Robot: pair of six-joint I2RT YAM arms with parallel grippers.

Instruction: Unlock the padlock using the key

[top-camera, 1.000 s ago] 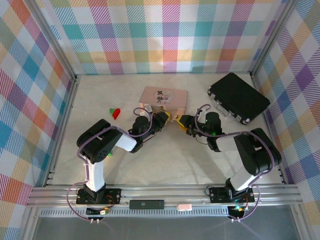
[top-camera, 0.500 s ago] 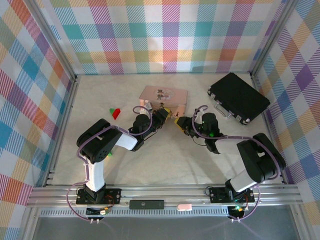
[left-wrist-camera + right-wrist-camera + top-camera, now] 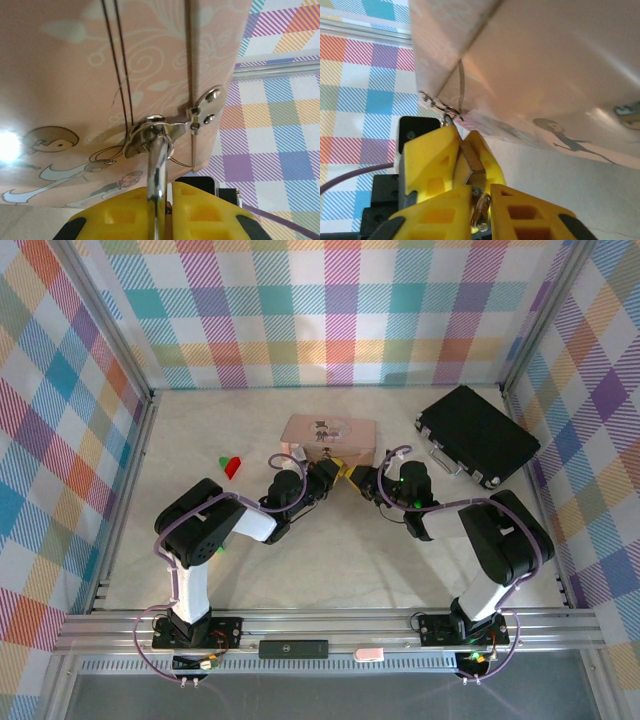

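Observation:
The padlock [image 3: 470, 167] hangs by its silvery shackle [image 3: 157, 165] from the clasp [image 3: 150, 132] of the pink picture-lid box [image 3: 328, 432]. My left gripper [image 3: 167, 192] is shut on the padlock, with the shackle rising between its yellow fingers [image 3: 427, 160]. In the right wrist view the brass body sits between those fingers. Just below it, my right gripper [image 3: 481, 200] is shut on the small silvery key [image 3: 481, 214], whose tip meets the padlock's underside. In the top view both grippers [image 3: 333, 473] [image 3: 362, 480] meet nose to nose at the box's front edge.
A black case [image 3: 476, 435] lies at the back right. A small red and green object [image 3: 231, 466] sits left of the box. Plaid walls close in the table on three sides.
My right gripper has slid left up to the padlock and closed on the key. The left gripper has kept its grip and place.

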